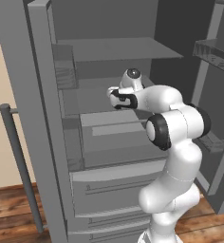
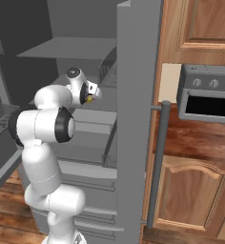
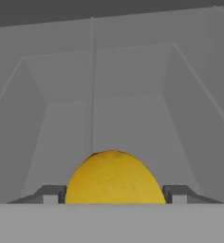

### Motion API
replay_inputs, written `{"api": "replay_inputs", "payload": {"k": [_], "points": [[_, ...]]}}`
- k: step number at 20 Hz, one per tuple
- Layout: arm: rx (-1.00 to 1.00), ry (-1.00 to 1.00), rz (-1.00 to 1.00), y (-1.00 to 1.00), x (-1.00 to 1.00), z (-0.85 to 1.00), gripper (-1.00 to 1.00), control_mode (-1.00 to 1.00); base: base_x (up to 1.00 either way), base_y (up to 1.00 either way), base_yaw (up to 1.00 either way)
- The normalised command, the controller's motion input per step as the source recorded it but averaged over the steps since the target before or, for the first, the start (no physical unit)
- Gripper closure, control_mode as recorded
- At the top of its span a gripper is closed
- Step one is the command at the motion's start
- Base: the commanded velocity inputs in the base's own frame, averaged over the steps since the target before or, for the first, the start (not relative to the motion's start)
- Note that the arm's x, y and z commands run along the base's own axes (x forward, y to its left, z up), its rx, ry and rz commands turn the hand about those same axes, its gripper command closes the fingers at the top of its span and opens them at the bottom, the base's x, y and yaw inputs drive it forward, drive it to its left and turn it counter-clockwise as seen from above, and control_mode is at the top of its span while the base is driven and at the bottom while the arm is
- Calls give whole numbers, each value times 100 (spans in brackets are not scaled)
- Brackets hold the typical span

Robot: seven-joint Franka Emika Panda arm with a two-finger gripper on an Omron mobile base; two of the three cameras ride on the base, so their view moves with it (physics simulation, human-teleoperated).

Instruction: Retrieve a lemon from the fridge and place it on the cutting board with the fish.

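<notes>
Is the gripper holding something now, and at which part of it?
The lemon sits between the gripper fingertips, one at each of its sides; a firm hold cannot be told yet.

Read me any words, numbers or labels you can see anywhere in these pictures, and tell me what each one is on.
None can be read: no words or numbers on the fridge, the lemon or the arm.
The toaster oven has round knobs on its top panel; any markings beside them are too small and blurred to read.
</notes>
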Motion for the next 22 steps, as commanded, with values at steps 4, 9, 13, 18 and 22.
{"api": "replay_inputs", "payload": {"k": [4,9,13,18,22], "points": [[0,0,0,0,0,-1,100,-100,0,0,0],[0,0,0,0,0,0,100,-100,0,0,0],[0,-12,0,0,-4,0,100,-100,0,0,0],[4,-26,2,0,-35,18,100,-100,0,0,0],[1,-1,0,-10,-94,51,100,-100,0,0,0]]}}
